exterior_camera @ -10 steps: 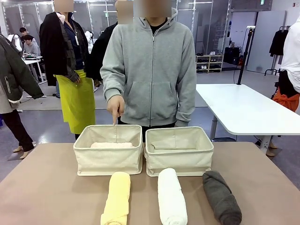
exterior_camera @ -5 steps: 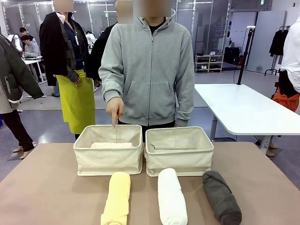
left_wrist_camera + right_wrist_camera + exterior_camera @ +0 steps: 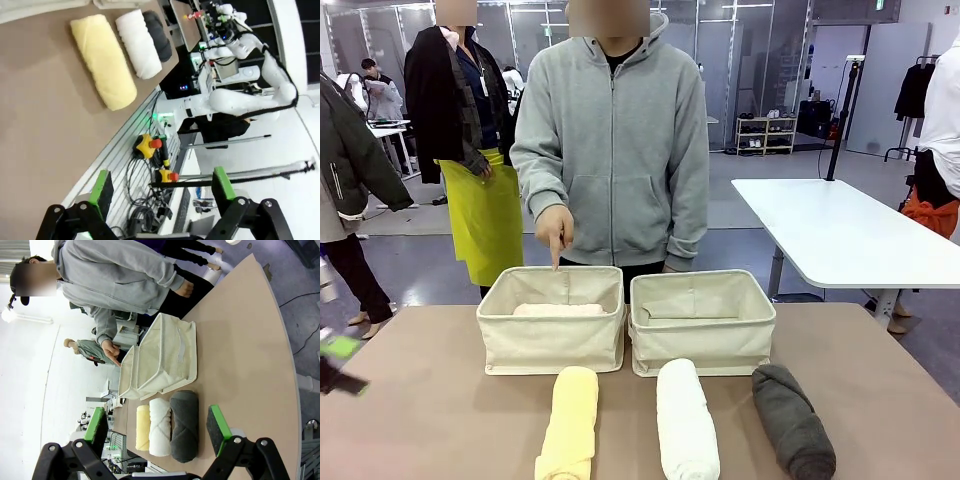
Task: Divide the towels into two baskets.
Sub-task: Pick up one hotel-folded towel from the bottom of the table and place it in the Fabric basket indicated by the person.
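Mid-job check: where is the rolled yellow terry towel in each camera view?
Front view: rolled yellow terry towel, bottom centre-left, before the left cream canvas basket.
Left wrist view: yellow towel, upper left, lying diagonally.
Right wrist view: yellow towel, lower middle, leftmost roll.
Shared landmark: the rolled white terry towel lying beside it.

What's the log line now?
left fingers open; right fingers open; pale towel in left basket; hand pointing there; yellow towel, white towel, grey towel on table
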You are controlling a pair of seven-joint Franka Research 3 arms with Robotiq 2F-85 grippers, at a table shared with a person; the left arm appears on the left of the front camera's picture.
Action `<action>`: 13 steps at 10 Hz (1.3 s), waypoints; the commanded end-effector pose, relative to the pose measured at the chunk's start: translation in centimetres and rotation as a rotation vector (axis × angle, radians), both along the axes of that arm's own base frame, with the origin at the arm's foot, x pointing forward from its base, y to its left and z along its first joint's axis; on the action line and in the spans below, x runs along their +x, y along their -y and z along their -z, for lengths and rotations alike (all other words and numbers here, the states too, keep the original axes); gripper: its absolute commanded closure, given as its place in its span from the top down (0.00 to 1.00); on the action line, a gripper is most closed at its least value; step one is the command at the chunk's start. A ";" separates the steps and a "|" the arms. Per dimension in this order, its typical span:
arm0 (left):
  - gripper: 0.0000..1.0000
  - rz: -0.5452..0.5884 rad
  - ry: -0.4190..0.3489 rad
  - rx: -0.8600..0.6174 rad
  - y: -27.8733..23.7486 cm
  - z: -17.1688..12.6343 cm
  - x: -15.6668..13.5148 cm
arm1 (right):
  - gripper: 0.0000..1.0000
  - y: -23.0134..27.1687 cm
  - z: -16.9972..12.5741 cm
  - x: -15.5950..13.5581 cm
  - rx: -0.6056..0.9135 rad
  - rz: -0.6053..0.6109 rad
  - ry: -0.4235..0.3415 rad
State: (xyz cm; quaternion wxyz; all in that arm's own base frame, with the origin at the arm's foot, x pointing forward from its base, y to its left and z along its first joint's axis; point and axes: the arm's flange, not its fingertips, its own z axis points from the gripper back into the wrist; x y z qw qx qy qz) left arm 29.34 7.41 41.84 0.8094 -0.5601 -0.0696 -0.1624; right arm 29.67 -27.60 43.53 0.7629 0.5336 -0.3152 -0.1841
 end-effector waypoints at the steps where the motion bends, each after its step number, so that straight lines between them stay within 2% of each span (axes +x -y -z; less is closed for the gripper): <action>1: 1.00 -0.049 -0.070 0.081 7.5 -0.9 -0.6 | 1.00 0.0 -0.3 -0.2 0.003 0.001 0.011; 2: 1.00 -0.088 -0.134 0.159 10.9 -1.0 -0.6 | 1.00 0.0 -0.3 -0.2 0.003 0.001 0.011; 4: 1.00 -0.162 -0.129 0.257 15.2 -0.4 -0.5 | 1.00 0.0 -0.3 -0.2 0.003 0.001 0.011; 5: 1.00 -0.185 -0.143 0.370 17.9 0.5 -0.4 | 1.00 0.0 -0.3 -0.2 0.003 0.001 0.011; 7: 1.00 -0.197 -0.129 0.481 21.4 1.6 -0.4 | 1.00 0.0 -0.3 -0.2 0.003 0.001 0.011; 8: 1.00 -0.246 -0.116 0.543 23.1 2.6 -0.5 | 1.00 0.0 -0.3 -0.2 0.003 0.001 0.011; 9: 1.00 -0.257 -0.138 0.534 24.2 3.9 -0.5 | 1.00 0.0 -0.3 -0.2 0.003 0.001 0.011; 10: 1.00 -0.280 -0.141 0.606 25.0 5.5 -0.5 | 1.00 0.0 -0.3 -0.2 0.003 0.001 0.011; 11: 1.00 -0.298 -0.132 0.673 25.5 6.7 -0.6 | 1.00 0.0 -0.3 -0.2 0.003 0.001 0.011; 13: 1.00 -0.325 -0.117 0.692 26.8 8.1 -0.8 | 1.00 0.0 -0.3 -0.2 0.003 0.001 0.011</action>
